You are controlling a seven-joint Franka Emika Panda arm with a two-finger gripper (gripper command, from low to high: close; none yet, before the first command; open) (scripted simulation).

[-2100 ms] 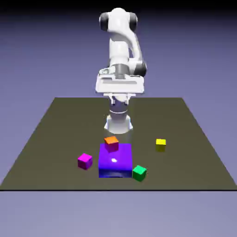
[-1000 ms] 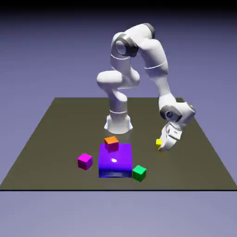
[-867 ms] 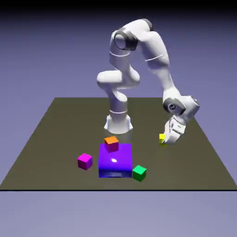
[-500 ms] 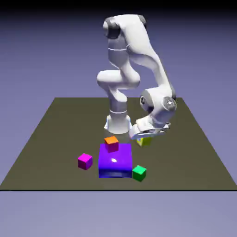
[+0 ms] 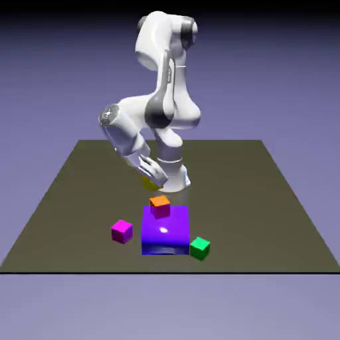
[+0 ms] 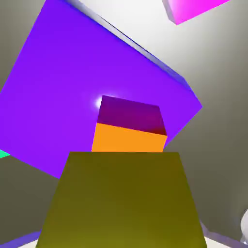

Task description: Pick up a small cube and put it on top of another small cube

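Arm folded tight over its own base, upper links rising to the top of the exterior view, forearm swung out to the exterior view's left and angled down toward the big purple-blue block. Gripper hangs just above and behind the block, slightly to the exterior view's left of the orange-topped cube that sits on the block's rear edge.

Gripper is clenched on the small yellow cube. In the exterior view only a sliver of yellow shows under the hand. In the hand view the cube fills the lower middle, hiding the finger tips; its face reads dull olive-yellow, plain, in shade.

Hand view beyond the cube: orange-topped cube directly ahead, orange face toward the camera and a dark magenta face behind it, resting on the block's purple top.

Magenta cube lies on the table left of the block; green cube at the block's front right corner.
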